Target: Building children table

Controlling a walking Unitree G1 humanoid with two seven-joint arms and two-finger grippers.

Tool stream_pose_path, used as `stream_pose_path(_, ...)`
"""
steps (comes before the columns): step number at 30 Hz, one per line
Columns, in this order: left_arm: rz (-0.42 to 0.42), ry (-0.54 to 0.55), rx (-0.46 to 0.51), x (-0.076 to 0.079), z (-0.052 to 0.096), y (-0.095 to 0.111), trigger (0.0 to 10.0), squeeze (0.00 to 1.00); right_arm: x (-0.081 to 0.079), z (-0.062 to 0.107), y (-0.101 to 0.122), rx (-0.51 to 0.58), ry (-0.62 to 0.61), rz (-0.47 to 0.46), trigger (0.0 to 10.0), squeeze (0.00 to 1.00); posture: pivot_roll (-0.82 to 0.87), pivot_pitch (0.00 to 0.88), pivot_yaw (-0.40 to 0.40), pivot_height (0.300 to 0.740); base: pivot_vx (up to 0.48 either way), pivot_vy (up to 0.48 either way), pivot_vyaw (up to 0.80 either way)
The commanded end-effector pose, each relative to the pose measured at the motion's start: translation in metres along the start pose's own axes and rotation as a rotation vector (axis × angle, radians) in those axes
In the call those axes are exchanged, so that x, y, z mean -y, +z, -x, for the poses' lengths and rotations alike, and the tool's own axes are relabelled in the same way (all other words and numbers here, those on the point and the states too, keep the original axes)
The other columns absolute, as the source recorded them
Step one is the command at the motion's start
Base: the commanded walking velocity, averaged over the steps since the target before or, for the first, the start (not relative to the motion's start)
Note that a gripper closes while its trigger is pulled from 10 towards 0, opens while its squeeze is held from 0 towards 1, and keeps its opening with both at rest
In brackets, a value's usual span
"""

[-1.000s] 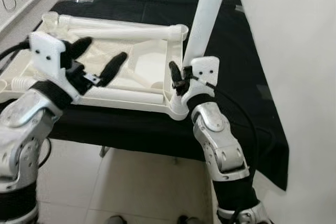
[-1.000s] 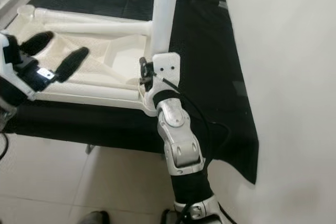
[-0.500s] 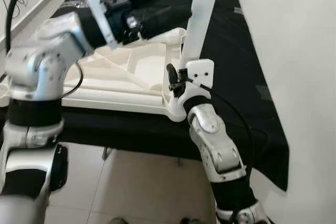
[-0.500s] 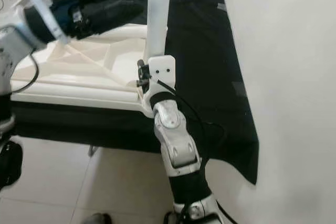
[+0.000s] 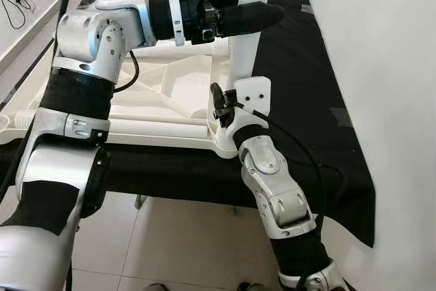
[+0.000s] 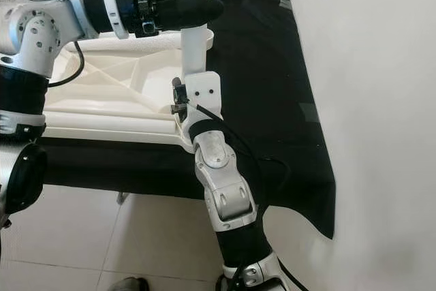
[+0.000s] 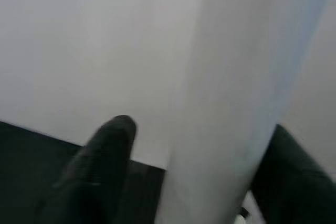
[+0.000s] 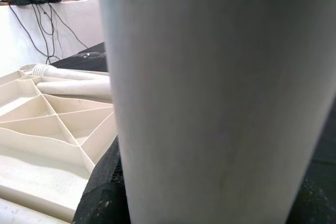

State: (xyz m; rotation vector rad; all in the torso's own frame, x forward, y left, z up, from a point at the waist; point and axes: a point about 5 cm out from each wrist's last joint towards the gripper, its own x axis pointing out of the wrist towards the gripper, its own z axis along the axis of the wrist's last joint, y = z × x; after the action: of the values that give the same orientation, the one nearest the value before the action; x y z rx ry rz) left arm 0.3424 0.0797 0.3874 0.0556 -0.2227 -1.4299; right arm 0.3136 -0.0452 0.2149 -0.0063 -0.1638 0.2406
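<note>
White table leg point(image 5: 246, 39) gripped by the right hand.

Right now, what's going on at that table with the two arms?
The robot is fitting a white leg upright into the near corner of the upside-down white tabletop, which lies on the black cloth. The right gripper holds the leg low, by the corner socket. The left gripper has reached across and brackets the leg higher up, a finger on each side. Three more legs lie in the tabletop.
</note>
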Motion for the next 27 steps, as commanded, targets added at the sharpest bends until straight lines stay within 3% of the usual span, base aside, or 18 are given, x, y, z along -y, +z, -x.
stream_pose_path(1, -0.017, -0.067, -0.012, 0.002, -0.006, 0.004, 0.0, 0.00, -0.034, 0.006, -0.038, -0.241, 0.062, -0.134, 10.0, 0.00, 0.12, 0.198, 0.007, 0.740, 0.000, 0.000, 0.00)
stream_pose_path(11, -0.053, -0.120, -0.058, -0.001, -0.008, 0.005, 0.0, 0.00, -0.030, 0.002, -0.035, -0.233, 0.073, -0.123, 10.0, 0.00, 0.12, 0.195, 0.005, 0.740, 0.000, 0.000, 0.00)
stream_pose_path(12, -0.056, -0.128, -0.067, 0.000, -0.008, 0.004, 0.0, 0.00, -0.029, 0.000, -0.031, -0.212, 0.111, -0.139, 10.0, 1.00, 0.12, 0.191, 0.007, 0.740, 0.000, 0.000, 0.00)
stream_pose_path(15, -0.062, -0.148, -0.080, 0.001, -0.009, 0.002, 0.0, 0.00, -0.024, -0.008, -0.017, -0.114, 0.226, -0.163, 10.0, 1.00, 0.12, 0.192, 0.009, 0.740, 0.000, 0.000, 0.00)
stream_pose_path(16, -0.063, -0.158, -0.082, 0.002, -0.009, 0.002, 0.0, 0.00, -0.017, -0.014, -0.006, -0.045, 0.324, -0.182, 10.0, 1.00, 0.12, 0.191, 0.008, 0.740, 0.000, 0.000, 0.00)
stream_pose_path(18, -0.065, -0.177, -0.080, 0.004, -0.012, 0.004, 0.0, 0.00, 0.005, -0.025, 0.010, 0.032, 0.509, -0.140, 10.0, 1.00, 0.12, 0.190, 0.010, 0.740, 0.000, 0.000, 0.00)
stream_pose_path(19, -0.067, -0.187, -0.079, 0.004, -0.013, 0.004, 0.0, 0.00, 0.014, -0.028, 0.014, 0.043, 0.596, -0.104, 10.0, 0.94, 0.12, 0.191, 0.009, 0.740, 0.000, 0.000, 0.00)
stream_pose_path(21, -0.069, -0.192, -0.078, 0.005, -0.013, 0.005, 0.0, 0.00, 0.020, -0.029, 0.016, 0.041, 0.641, -0.080, 10.0, 0.94, 0.12, 0.191, 0.009, 0.740, 0.000, 0.000, 0.00)
stream_pose_path(22, -0.068, -0.200, -0.077, 0.005, -0.014, 0.004, 0.0, 0.00, 0.027, -0.032, 0.017, 0.036, 0.680, -0.037, 10.0, 0.00, 0.12, 0.191, 0.008, 0.740, 0.000, 0.000, 0.00)
stream_pose_path(25, -0.068, -0.208, -0.077, 0.006, -0.015, 0.004, 0.0, 0.00, 0.033, -0.034, 0.019, 0.032, 0.734, -0.005, 10.0, 0.00, 0.13, 0.193, 0.007, 0.740, 0.000, 0.000, 0.00)
stream_pose_path(27, -0.065, -0.222, -0.075, 0.008, -0.017, 0.001, 0.0, 0.00, 0.043, -0.041, 0.022, 0.002, 0.839, 0.071, 10.0, 0.00, 0.13, 0.197, 0.007, 0.740, 0.000, 0.000, 0.00)
